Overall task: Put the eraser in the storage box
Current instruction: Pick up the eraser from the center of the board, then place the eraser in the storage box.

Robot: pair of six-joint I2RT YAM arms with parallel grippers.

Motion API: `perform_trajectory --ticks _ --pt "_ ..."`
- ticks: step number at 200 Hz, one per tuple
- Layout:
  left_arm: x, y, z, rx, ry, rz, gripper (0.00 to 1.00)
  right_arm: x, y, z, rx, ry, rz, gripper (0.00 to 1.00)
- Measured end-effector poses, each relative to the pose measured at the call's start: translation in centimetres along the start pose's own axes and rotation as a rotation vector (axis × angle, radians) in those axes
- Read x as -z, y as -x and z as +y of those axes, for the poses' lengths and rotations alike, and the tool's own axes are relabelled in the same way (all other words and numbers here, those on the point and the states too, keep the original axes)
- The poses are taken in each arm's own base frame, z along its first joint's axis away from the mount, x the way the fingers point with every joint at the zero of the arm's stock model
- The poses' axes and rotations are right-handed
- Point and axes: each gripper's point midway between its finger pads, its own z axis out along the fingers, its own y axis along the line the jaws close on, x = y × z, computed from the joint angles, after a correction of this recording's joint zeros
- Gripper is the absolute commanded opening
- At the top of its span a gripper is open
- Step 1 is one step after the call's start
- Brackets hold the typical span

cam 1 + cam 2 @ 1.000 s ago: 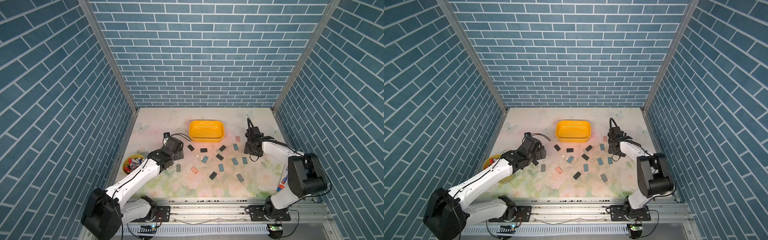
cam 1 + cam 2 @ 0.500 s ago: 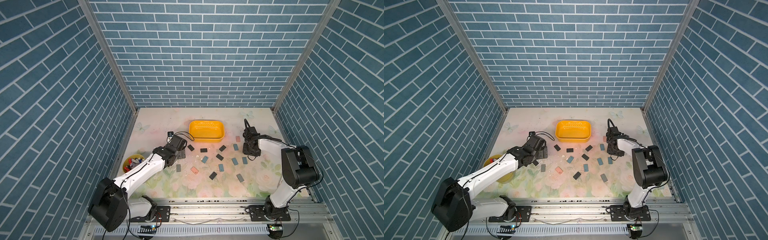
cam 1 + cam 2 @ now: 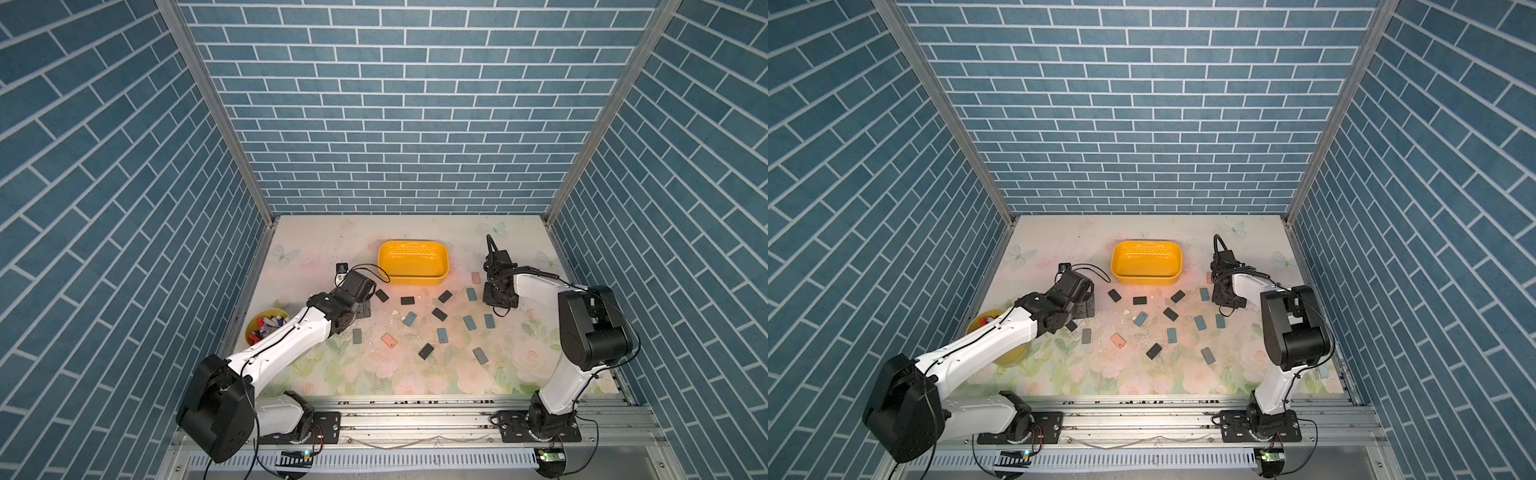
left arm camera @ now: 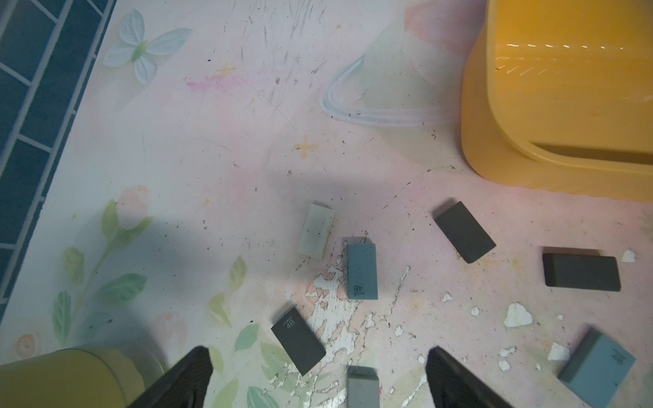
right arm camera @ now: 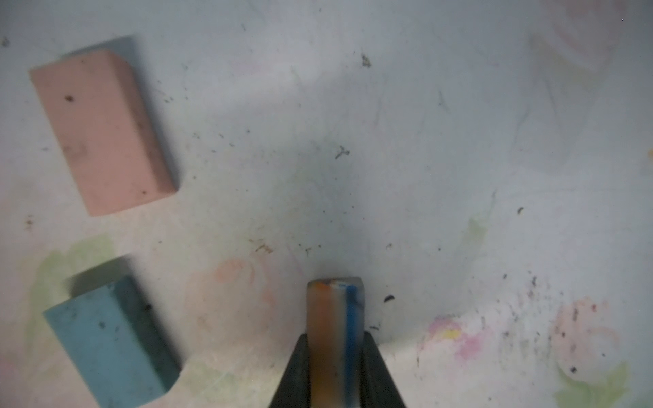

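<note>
My right claw is pinching a striped eraser, orange down one side and blue down the other. It's standing on edge between the fingers, low over the desk. I can't tell if it's touching down. It's sitting off to my right of the box, the yellow tub at the far middle of the desk. A pink eraser and a blue eraser are lying flat just beside the claw on the box side, so they're kinda crowding that route.

My left claw is hanging wide open near the box's front left corner. Under it a pale eraser, a blue 4B, a black 4B and a grey one are lying close together. The pen cup is sitting by my left arm at the desk's left edge.

The desk is showing a pastel flower-and-butterfly print that's scuffed, peeling in white flakes and dusted with dark crumbs. Blue brick walls are closing in three sides, and a metal rail along the front is carrying both arm bases.

Counting the loose erasers in a top view, I'm getting six black, five blue, two grey and two pink. Plus one box and one cup.
</note>
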Motion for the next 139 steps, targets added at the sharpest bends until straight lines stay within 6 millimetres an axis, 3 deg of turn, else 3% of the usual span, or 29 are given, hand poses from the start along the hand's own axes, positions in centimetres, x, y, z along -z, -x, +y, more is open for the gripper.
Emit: perform_trajectory --ticks 62,98,139 --pt "0.2 -0.1 -0.2 -0.014 0.002 0.000 0.99 1.1 -0.3 0.4 0.016 0.011 0.000 0.00" --pt "0.3 -0.1 -0.1 -0.018 0.013 -0.008 0.99 5.1 -0.1 2.7 0.077 0.060 -0.052 0.00" --pt "0.4 -0.2 0.2 -0.032 0.034 -0.010 0.99 10.8 2.4 8.4 0.163 0.189 -0.158 0.00"
